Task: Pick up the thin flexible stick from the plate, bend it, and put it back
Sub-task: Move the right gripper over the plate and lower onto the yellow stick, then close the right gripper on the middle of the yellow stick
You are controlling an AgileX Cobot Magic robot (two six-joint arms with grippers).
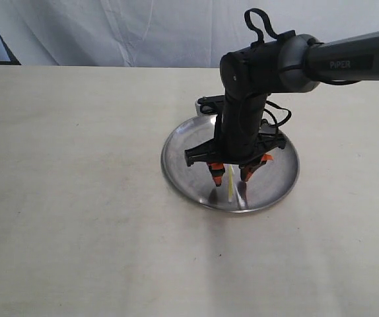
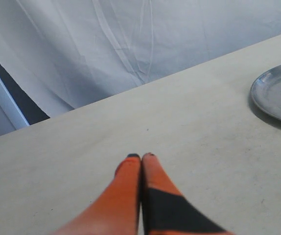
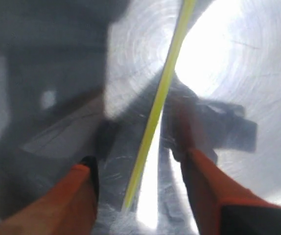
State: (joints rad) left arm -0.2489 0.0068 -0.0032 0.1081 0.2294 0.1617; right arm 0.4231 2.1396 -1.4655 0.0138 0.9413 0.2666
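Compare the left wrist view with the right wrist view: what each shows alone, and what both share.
Left wrist only: the left gripper, shut, above the table, with a white cloth behind. Right wrist only: the right gripper, open, astride the thin flexible stick. Both: the plate.

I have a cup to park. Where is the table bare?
Bare table left of the plate and in front of it, toward the near edge. Crowded over the plate, where the right end effector straddles the thin flexible stick.
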